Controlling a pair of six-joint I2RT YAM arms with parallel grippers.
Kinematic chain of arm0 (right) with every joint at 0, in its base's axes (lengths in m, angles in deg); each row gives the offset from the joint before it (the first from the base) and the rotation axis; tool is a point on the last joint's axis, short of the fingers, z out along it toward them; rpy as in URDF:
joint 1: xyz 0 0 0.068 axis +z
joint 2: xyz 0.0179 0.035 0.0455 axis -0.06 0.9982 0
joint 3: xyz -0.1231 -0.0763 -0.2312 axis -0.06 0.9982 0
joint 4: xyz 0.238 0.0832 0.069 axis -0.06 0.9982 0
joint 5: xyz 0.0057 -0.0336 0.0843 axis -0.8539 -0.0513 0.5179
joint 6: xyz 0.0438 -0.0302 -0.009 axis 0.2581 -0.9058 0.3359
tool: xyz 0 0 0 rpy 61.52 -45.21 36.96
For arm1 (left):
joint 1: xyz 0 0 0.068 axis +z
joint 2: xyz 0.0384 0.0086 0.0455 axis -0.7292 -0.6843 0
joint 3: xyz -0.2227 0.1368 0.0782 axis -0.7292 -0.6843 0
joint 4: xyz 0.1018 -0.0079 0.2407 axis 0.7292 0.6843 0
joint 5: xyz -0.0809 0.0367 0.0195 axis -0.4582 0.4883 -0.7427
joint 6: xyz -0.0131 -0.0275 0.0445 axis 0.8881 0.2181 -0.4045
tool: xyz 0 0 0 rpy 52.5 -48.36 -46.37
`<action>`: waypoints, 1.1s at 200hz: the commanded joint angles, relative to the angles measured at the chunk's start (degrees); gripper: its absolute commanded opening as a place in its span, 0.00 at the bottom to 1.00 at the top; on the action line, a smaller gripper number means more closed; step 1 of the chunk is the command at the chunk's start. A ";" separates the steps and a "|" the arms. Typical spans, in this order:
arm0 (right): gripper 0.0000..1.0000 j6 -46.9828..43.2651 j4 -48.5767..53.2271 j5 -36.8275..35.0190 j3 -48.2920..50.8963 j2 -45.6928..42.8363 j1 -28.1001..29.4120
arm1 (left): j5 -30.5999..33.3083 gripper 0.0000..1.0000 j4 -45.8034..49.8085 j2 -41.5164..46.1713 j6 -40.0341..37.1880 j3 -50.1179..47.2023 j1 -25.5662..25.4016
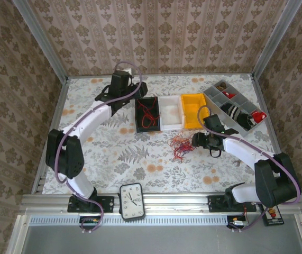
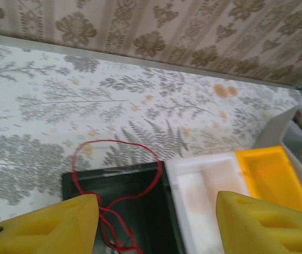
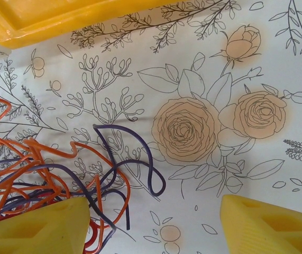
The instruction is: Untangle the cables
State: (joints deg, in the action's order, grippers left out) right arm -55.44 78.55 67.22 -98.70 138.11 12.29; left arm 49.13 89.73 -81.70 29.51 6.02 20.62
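Hovering over black bin (image 1: 138,125) (image 2: 113,174) w/ left gripper (image 1: 135,96) (image 2: 156,218) spread wide. Saw red cable (image 1: 148,116) (image 2: 117,205) in that bin, one loop spilling over far rim onto table (image 1: 113,159). Found right gripper (image 1: 197,141) (image 3: 153,222) spread too, low above table, just right of cable tangle (image 1: 181,145) (image 3: 39,174): orange, purple & red strands, loose on table near yellow bin (image 1: 193,101) (image 3: 61,16).

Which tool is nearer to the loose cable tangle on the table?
Right. The right tool hangs open at the edge of the cable tangle; the left tool is apart, over the black bin.
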 commanded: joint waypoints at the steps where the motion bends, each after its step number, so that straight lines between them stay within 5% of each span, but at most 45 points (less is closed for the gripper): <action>1: 0.68 -0.44 0.93 -0.34 -0.35 -0.59 -0.14 | -3.20 0.60 6.16 -4.94 -5.03 6.32 3.80; 45: 0.68 -0.26 1.51 -0.69 -0.31 -0.84 -0.16 | -6.67 0.56 19.53 -15.71 -9.32 19.74 5.86; 72: 0.68 -0.71 1.59 -0.47 -0.52 -1.27 0.36 | -5.06 0.54 21.44 -16.71 -10.89 19.51 3.75; 100: 0.68 -2.97 2.31 -3.78 -1.95 -4.69 3.72 | -0.71 0.54 16.49 -12.41 -9.86 12.41 1.28; 163: 0.68 -3.05 3.16 -9.22 -5.14 -11.33 5.29 | 7.10 0.54 -2.69 5.41 8.28 -14.54 4.34; 220: 0.68 -10.15 4.03 0.73 -23.72 4.07 14.86 | 13.57 0.54 -1.39 12.40 13.70 -23.93 8.03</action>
State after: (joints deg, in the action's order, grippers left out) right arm -60.34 80.96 61.32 -112.55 134.55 23.50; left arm 58.83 89.07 -71.25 38.47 -15.73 27.03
